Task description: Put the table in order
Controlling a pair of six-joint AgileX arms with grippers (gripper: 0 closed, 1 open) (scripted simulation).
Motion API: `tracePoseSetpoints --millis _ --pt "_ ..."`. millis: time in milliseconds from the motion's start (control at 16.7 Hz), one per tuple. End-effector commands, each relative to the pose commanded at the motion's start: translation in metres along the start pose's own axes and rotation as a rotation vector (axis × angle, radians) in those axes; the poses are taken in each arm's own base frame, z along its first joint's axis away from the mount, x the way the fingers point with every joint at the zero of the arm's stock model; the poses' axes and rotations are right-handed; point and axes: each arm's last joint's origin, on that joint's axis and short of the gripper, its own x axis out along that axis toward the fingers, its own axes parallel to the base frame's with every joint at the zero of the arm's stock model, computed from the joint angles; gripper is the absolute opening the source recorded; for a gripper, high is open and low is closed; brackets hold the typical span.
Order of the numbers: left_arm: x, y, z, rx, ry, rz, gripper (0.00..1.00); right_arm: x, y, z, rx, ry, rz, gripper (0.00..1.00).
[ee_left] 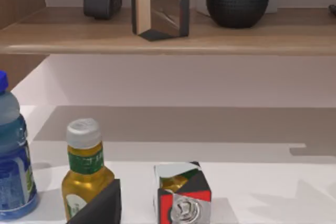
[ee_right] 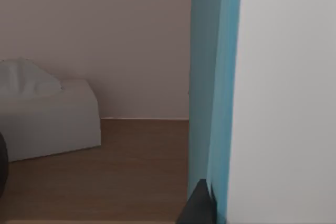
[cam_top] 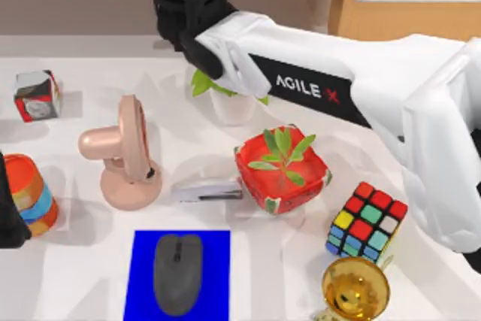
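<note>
While right arm (cam_top: 323,88) crosses table (cam_top: 75,276) (white), hand grip unclear.

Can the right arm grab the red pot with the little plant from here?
Probably yes. The red pot stands open on the table, nothing over it. The right arm stretches past above it toward the back, so it would have to pull back.

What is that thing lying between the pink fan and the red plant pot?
In the top view, a small silver stapler lies on the table between the pink fan and the red plant pot.
</note>
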Motion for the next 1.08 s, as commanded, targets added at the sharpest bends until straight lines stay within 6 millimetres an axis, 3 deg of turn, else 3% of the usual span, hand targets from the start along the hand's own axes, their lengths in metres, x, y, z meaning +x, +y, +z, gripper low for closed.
tracePoseSetpoints --millis 240,720,1080 --pt "0.000 0.000 0.000 0.000 0.000 0.000 1.00 -0.005 0.002 0.004 0.006 -0.004 0.004 0.00" --pt "0.000 0.000 0.000 0.000 0.000 0.000 1.00 -0.041 0.001 0.016 0.002 -0.001 0.004 0.00" --pt "0.000 0.000 0.000 0.000 0.000 0.000 1.00 -0.042 -0.001 0.020 0.004 0.005 0.011 0.00"
